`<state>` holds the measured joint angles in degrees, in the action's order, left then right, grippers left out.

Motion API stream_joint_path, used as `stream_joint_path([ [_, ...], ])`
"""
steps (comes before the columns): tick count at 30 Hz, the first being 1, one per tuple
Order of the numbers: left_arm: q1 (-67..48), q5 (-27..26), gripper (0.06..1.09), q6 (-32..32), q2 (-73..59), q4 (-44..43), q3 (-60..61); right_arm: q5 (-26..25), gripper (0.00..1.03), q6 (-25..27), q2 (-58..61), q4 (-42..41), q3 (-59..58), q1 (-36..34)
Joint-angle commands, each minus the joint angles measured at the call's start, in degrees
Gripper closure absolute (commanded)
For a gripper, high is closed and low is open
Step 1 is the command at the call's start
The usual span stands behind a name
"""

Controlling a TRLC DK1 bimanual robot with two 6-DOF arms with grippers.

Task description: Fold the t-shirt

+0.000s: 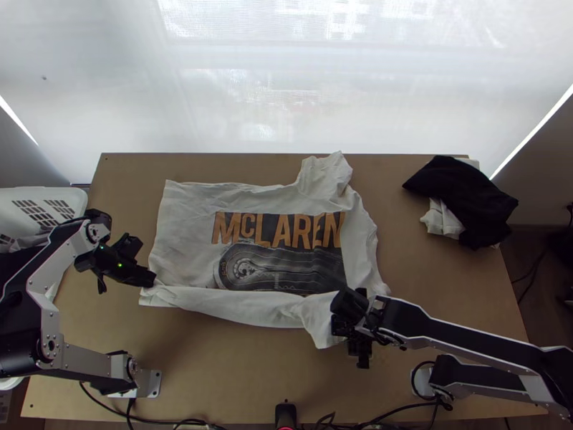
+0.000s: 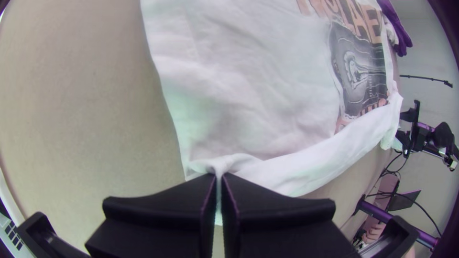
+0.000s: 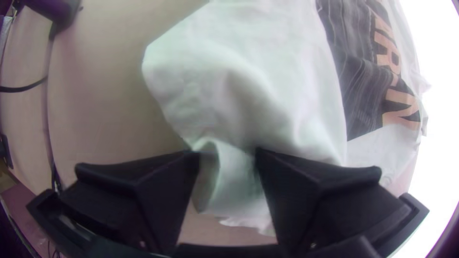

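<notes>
The white cotton t-shirt with orange block letters over a dark printed picture (image 1: 193, 215) is lying mostly spread across the middle of the light wooden worktop (image 1: 236, 373), print facing up. Its near side is folding over in a long, loose strip, running between the two grippers and covering the print's near edge. Up at the far side, a rumpled sleeve (image 1: 326, 175) is lying right by the worktop's edge, and creases are running down the shirt's right side.

Over on the left, the black left gripper (image 1: 148, 278) is holding the shirt at its near left corner. The left wrist view is showing it plainly: the two wide flat fingers (image 2: 167, 208) are pressing together, clamping a gathered pinch of white cloth.

Across to the right, the black right gripper (image 1: 349, 335) is sitting at the other end of that strip, by the shirt's near right part. Here the fingers (image 3: 143, 191) are standing apart, and a bent fold of white cloth is lying in between them.

Away on the far right of the worktop, a bunched black cloth (image 1: 465, 197) is resting partly on top of a crumpled white cloth (image 1: 443, 221). Beyond the left edge, a white plastic basket with slotted walls (image 1: 71, 199) is standing beside the worktop, with cloth inside.
</notes>
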<state>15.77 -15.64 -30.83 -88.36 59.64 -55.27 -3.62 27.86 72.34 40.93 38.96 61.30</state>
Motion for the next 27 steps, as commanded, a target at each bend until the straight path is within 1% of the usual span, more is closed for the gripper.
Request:
stream_joint_path([
  [1,-0.30,-0.01,0.98,0.07,-0.24,0.30,-0.46,-1.66,0.97,0.36,-1.32,-4.72,0.06,-0.48],
  [2,-0.30,-0.01,0.98,0.07,-0.15,0.39,-0.46,-1.66,1.00,0.27,-1.67,-4.54,0.85,-0.48],
  [4,-0.30,-0.01,0.98,0.07,0.03,0.66,-0.46,-1.57,1.00,0.00,-3.52,-4.10,3.05,-0.48],
  [5,-0.30,-0.01,0.98,0.07,0.20,0.74,-0.46,-1.57,1.00,-0.35,-3.78,-2.52,4.72,-0.48],
  [7,-0.30,-0.01,0.98,0.07,0.47,0.83,-0.37,-0.69,1.00,-1.31,-3.69,2.75,8.76,-0.39],
  [11,-0.39,-0.01,0.98,0.07,1.26,1.27,-0.37,4.14,1.00,-3.60,-3.52,12.42,15.88,0.14],
  [13,-0.39,-0.01,0.98,0.07,1.87,1.62,-0.37,5.90,1.00,-4.30,-3.34,16.73,17.64,0.84],
  [16,-0.48,-0.01,0.98,-0.20,2.93,3.03,-0.98,9.15,1.00,-6.06,-3.17,22.97,18.52,2.51],
  [20,-0.48,-0.01,0.98,-0.99,5.12,6.63,-1.95,14.43,1.00,-10.01,-2.99,31.67,18.26,6.38],
  [22,-0.39,-0.01,0.93,-1.69,6.27,8.65,-2.13,16.71,1.00,-11.68,-2.90,34.04,18.08,7.61],
  [25,-0.48,0.08,0.93,-3.27,7.32,12.52,-1.78,19.17,1.00,-12.30,-2.20,36.50,17.03,7.96],
  [27,-0.83,0.08,0.88,-4.15,7.76,14.98,-0.90,21.11,1.00,-12.92,-1.50,36.94,15.97,7.96],
])
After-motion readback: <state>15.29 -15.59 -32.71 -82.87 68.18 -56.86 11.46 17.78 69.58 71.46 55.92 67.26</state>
